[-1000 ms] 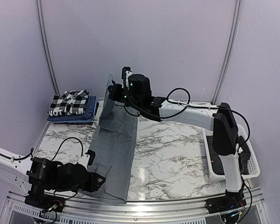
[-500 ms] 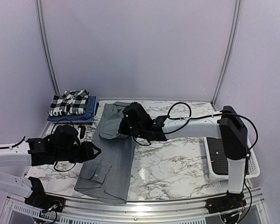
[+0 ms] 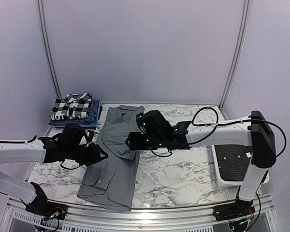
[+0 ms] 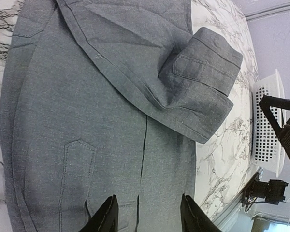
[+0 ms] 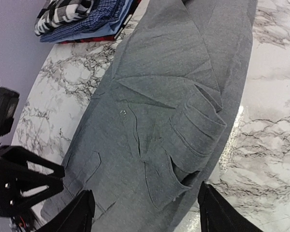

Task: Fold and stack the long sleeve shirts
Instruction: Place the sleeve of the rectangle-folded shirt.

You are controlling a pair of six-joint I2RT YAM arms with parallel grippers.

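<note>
Claws: the left claw [image 3: 97, 155] is partly open and empty, above the left edge of the plain mid-grey button-front cloth shirt [image 3: 117, 159]. The right claw [image 3: 130, 141] is wide apart, holding nothing, over the shirt's middle. The grey shirt lies lengthwise on the marble-patterned worktop [image 3: 183, 169], collar at the far end, one sleeve folded across the body. At the far left corner, the black-and-white checked shirt [image 3: 71, 106] rests on the blue shirt [image 3: 89, 121]. A white slatted plastic basket [image 4: 268, 121] sits at the right edge.
</note>
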